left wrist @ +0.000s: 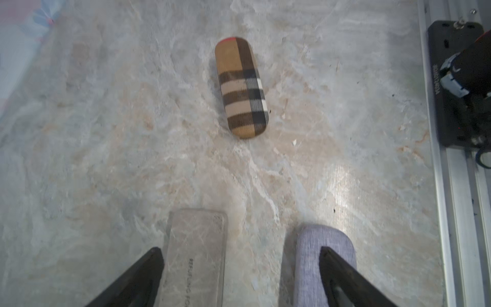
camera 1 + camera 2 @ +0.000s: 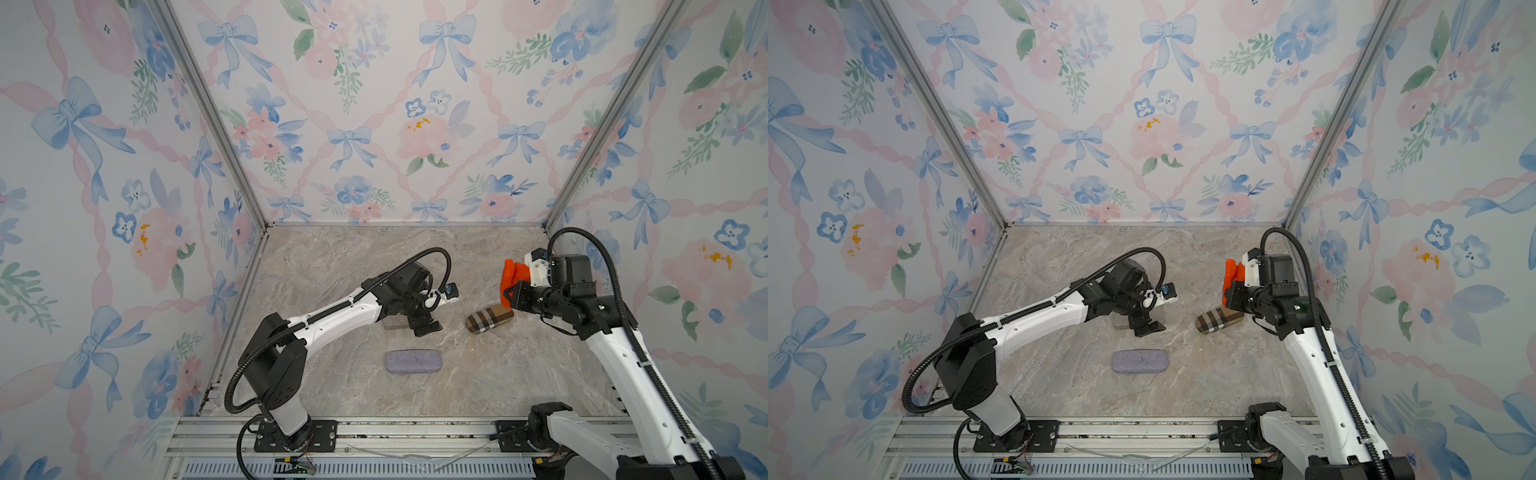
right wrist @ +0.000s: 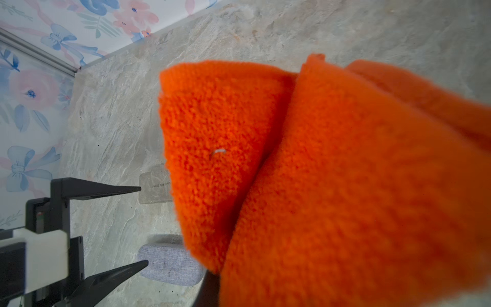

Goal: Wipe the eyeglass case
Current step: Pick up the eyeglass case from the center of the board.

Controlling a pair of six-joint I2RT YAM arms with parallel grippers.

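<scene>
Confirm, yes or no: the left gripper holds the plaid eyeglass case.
No: the left gripper stands open and empty, and the plaid eyeglass case lies apart from it.

Marble tabletop [image 2: 332, 257]: plaid case [image 2: 489, 319], grey case [image 2: 412, 362] (clear case [image 1: 196, 239])

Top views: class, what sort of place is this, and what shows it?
Probably a staged robot test booth: floral wallpaper panels in metal framing, a marble-look tabletop, a left arm and right arm bolted to a rail.
</scene>
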